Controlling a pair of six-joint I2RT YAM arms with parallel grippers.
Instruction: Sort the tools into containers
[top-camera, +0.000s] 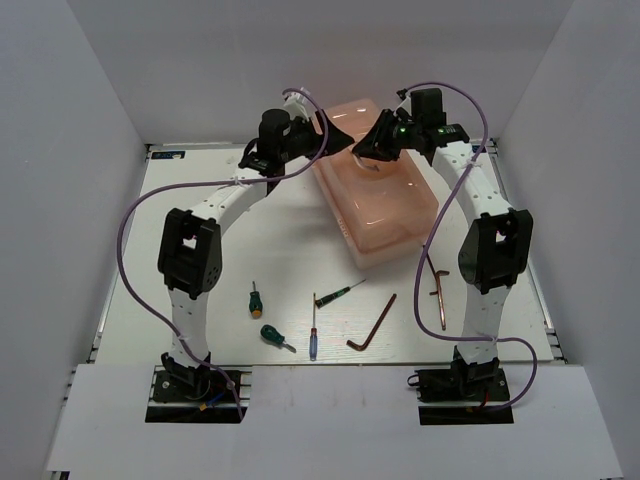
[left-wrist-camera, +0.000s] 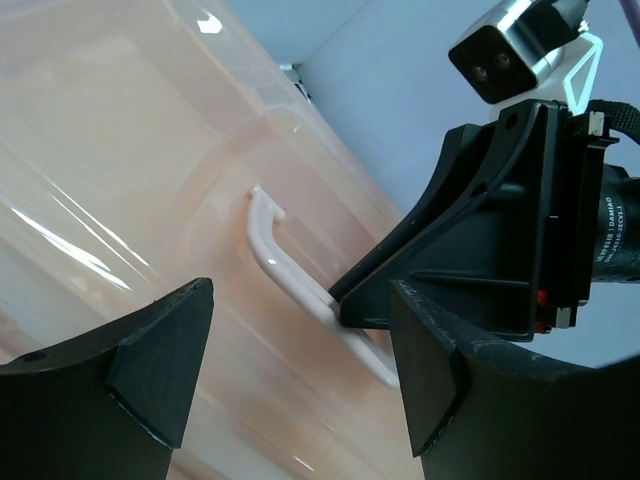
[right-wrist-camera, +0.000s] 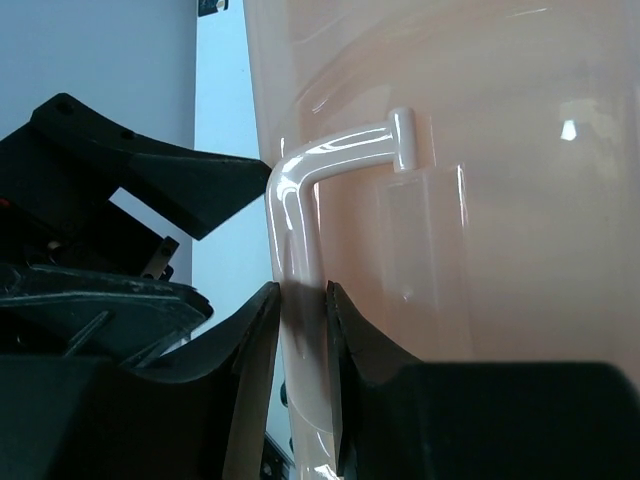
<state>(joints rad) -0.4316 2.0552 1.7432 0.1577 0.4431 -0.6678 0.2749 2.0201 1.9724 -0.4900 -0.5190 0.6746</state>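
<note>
Clamped in the right gripper (right-wrist-camera: 300, 335), the white lid handle (right-wrist-camera: 296, 190) of the salmon toolbox (top-camera: 390, 215) at the far middle of the table (top-camera: 280, 245) — presumably to open it — left gripper (left-wrist-camera: 300, 330) spread wide beside it, tools (top-camera: 373, 324) lying unsorted near the arm bases.

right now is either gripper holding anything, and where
The right gripper pinches the toolbox's white handle on its bar, near one bend. The left gripper is open, empty.
</note>
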